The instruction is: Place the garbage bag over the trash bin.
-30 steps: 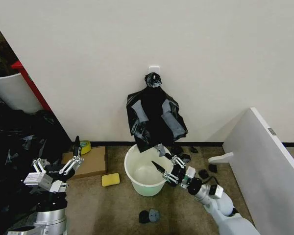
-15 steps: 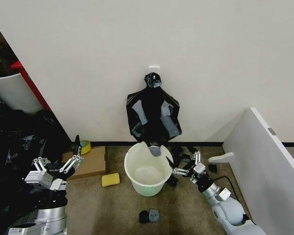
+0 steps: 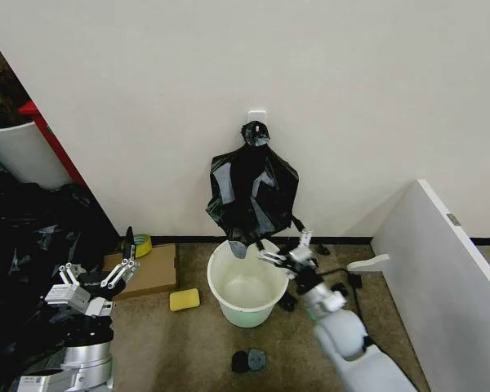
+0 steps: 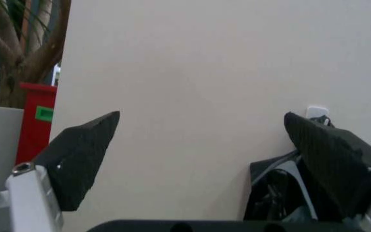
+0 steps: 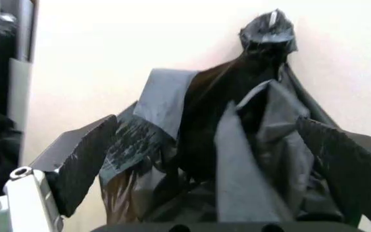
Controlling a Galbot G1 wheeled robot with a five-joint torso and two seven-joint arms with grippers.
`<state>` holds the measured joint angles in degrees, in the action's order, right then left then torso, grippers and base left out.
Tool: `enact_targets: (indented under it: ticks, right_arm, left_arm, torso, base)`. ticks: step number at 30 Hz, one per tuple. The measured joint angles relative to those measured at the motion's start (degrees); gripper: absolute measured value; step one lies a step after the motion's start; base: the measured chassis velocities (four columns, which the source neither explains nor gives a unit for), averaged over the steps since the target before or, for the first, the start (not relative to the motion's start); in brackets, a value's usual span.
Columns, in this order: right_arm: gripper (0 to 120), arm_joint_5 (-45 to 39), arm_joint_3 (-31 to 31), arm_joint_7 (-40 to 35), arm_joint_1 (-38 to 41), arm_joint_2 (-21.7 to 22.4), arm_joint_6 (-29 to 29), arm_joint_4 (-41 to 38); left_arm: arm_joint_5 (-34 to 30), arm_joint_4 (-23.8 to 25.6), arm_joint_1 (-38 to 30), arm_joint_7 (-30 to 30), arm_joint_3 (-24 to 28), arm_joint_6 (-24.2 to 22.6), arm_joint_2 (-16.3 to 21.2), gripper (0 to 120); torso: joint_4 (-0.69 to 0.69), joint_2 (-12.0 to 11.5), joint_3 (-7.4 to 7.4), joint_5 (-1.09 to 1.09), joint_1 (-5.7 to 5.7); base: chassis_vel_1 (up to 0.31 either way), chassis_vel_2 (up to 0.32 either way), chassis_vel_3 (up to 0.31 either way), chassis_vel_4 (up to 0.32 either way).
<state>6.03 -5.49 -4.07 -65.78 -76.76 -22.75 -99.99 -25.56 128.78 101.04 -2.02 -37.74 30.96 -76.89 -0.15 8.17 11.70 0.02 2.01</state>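
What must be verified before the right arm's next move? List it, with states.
1. Right gripper jaws open, at the lower edge of the hanging black bundle: ok.
2. Plastic actually between the jaws: cannot tell.
3. Trash bin upright, directly below the bundle: ok.
4. Bin lined with a bag: not ok.
5. Left gripper open, parked low at the left, away from the bin: ok.

No readable text, labels, brands, numbers or signs anywhere.
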Motion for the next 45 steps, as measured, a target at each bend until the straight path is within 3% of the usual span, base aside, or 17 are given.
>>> enact_targets:
  ticks: [4,9,21,32,43,45]
  right_arm:
    - [99,9.5,1.3,-7.7,1.0,-2.4,6.0,1.4]
    - [79,22.0,3.0,-20.5,1.3,-5.3,17.4,2.6]
    - [41,34.6,1.1,-23.0,-1.9,-7.4,19.8,3.4]
    - [0,33.4,0.2,-22.0,-3.2,-7.6,18.9,3.5]
    - [0,27.0,-0.4,-19.5,-3.9,-5.8,16.7,1.5]
    - [7,27.2,0.5,-20.6,-4.9,-5.8,17.0,0.7]
  left_arm:
    - [-1.2,0.0,0.0,0.2,0.0,-0.5,-0.1,100]
    - [-1.6,0.4,0.1,0.4,-0.1,-0.9,-0.3,100]
    - [-1.2,0.7,0.2,0.4,0.2,-0.9,-1.0,100]
    - [-0.6,1.1,0.7,0.3,0.2,-0.8,-1.2,100]
    - [-0.7,1.7,0.5,0.3,0.2,-0.7,-0.6,100]
    - [-0.7,1.6,0.4,0.3,0.2,-0.7,-0.6,100]
  torso:
    - [0.0,0.0,0.0,0.0,0.0]
    - [0.0,0.0,0.0,0.0,0.0]
    - [-0.01,0.0,0.0,0.01,0.0]
    - [0.0,0.0,0.0,0.01,0.0]
    - [0.0,0.0,0.0,0.01,0.0]
    - [-0.01,0.0,0.0,0.01,0.0]
  base:
    - [0.0,0.0,0.0,0.0]
    - [0.0,0.0,0.0,0.0]
    - [0.0,0.0,0.0,0.0]
    - [0.0,0.0,0.0,0.0]
    - [0.0,0.0,0.0,0.0]
    - [0.0,0.0,0.0,0.0]
